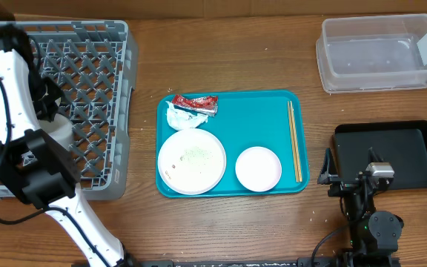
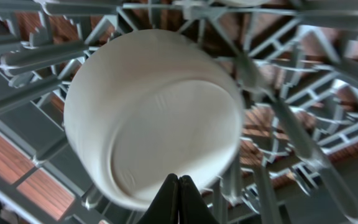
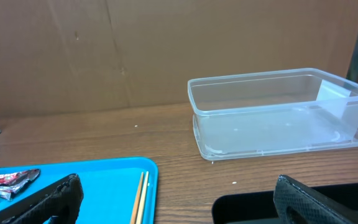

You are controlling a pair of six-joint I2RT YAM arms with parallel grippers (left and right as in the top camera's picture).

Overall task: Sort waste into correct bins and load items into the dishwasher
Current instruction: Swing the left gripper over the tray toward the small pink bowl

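The grey dish rack [image 1: 87, 74] stands at the left. My left gripper [image 2: 178, 182] is shut, its tips right at the rim of a pale cup [image 2: 154, 118] lying tilted in the rack lattice; the cup also shows in the overhead view [image 1: 59, 132]. On the teal tray [image 1: 232, 115] lie the red sauce packet [image 1: 196, 103], the crumpled napkin [image 1: 180, 117], the white plate [image 1: 192, 161] with crumbs, the pink dish [image 1: 258, 168] and the chopsticks [image 1: 293, 141]. My right gripper [image 3: 179, 205] is open and empty between the teal tray and the black tray [image 1: 391, 152].
The clear tub [image 1: 380, 53] sits at the back right and is empty; it also shows in the right wrist view [image 3: 278, 112]. The left arm [image 1: 21, 170] reaches over the rack's front edge. Bare wooden table lies between the rack and the teal tray.
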